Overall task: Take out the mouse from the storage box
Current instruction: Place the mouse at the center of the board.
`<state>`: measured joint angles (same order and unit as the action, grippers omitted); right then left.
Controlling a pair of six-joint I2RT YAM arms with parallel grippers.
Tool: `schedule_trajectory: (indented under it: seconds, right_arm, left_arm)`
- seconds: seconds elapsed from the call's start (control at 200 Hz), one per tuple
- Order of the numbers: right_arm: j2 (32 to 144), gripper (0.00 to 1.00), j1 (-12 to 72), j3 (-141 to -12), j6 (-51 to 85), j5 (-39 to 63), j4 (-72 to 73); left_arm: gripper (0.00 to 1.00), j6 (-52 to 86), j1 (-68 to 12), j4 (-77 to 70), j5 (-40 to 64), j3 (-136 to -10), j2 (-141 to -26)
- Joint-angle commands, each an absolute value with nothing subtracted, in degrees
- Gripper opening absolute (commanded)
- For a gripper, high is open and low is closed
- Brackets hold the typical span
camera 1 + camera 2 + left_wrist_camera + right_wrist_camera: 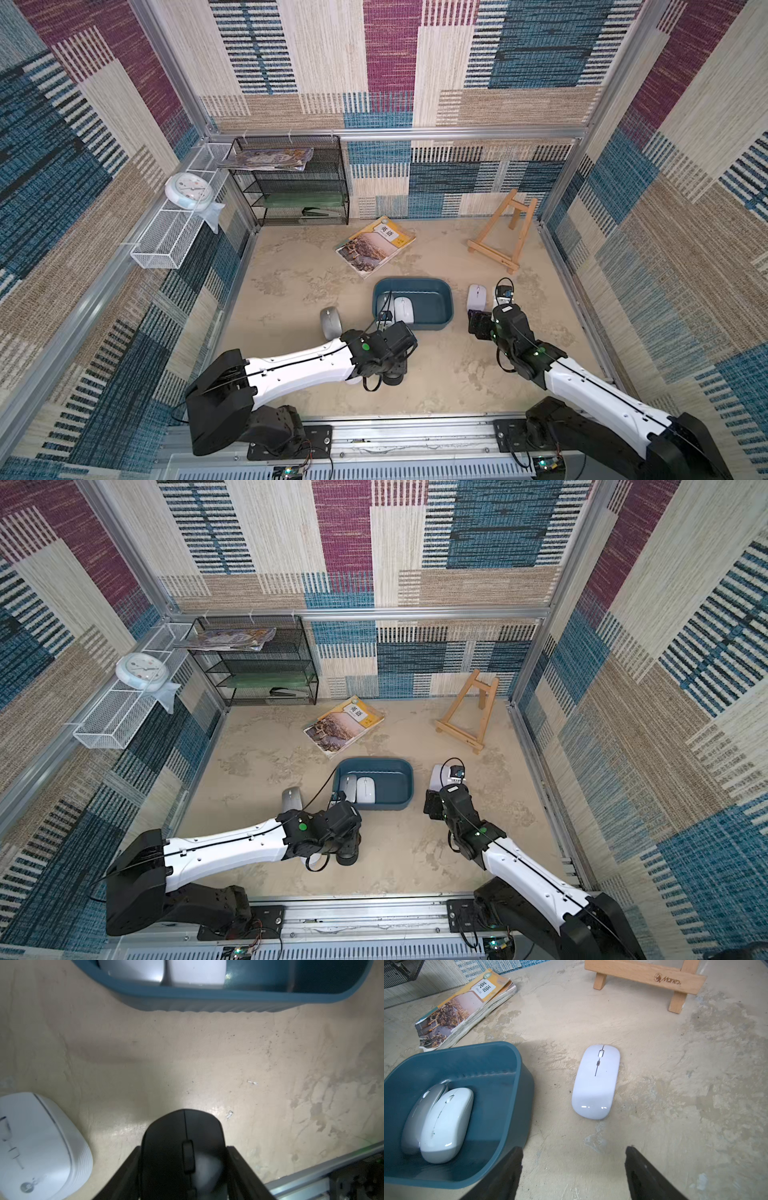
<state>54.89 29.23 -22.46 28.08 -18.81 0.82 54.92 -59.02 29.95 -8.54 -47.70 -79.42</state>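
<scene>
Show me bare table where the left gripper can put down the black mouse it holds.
Widest bare patch: table between the front rail and the storage box. Also open: left of the book. Crowded: grey mouse left of the storage box; white mouse and right gripper on its right.

One black mouse [166, 1142], five pale mice [596, 1084], one storage box [525, 1088], one book [463, 1007], one easel [643, 974], one clock [189, 189]
</scene>
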Motion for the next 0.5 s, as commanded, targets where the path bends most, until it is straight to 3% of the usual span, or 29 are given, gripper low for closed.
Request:
schedule_trajectory:
  seconds: [0.0, 0.496]
  right_arm:
    - [56.12, 0.81, 29.27, -23.50, 28.06, -18.48, 0.67]
    - [57.74, 0.81, 29.30, -24.39, 28.12, -18.45, -0.08]
  left_arm:
    - [0.49, 56.26, -59.10, 25.34, -8.23, -44.45, -78.66]
    - [0.53, 55.66, -59.20, 18.79, -4.14, -43.48, -85.59]
